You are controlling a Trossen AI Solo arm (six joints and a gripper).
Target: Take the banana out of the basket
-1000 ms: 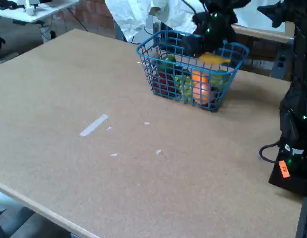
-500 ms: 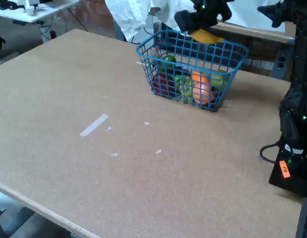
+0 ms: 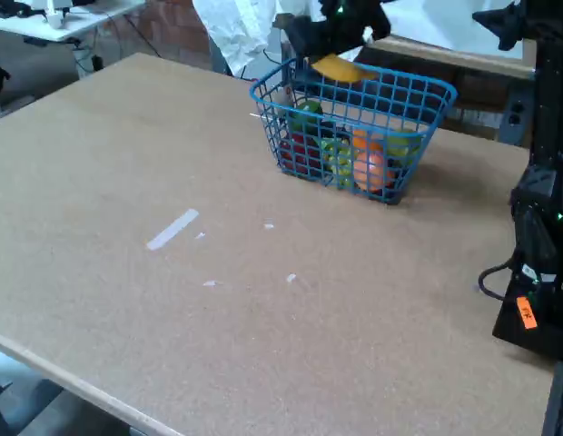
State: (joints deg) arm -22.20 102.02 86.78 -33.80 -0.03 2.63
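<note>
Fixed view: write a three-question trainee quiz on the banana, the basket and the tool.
1. True or false: the banana lies at the bottom of the blue basket.
2. Where is the tool relative to the basket? A) over the rim at the far left end B) on the table in front of it C) below the table edge
3. Fill in: the round orange-pink fruit sits ____ the basket.

Key:
1. False; it is held up at rim height, near the far left corner.
2. A
3. inside
</note>
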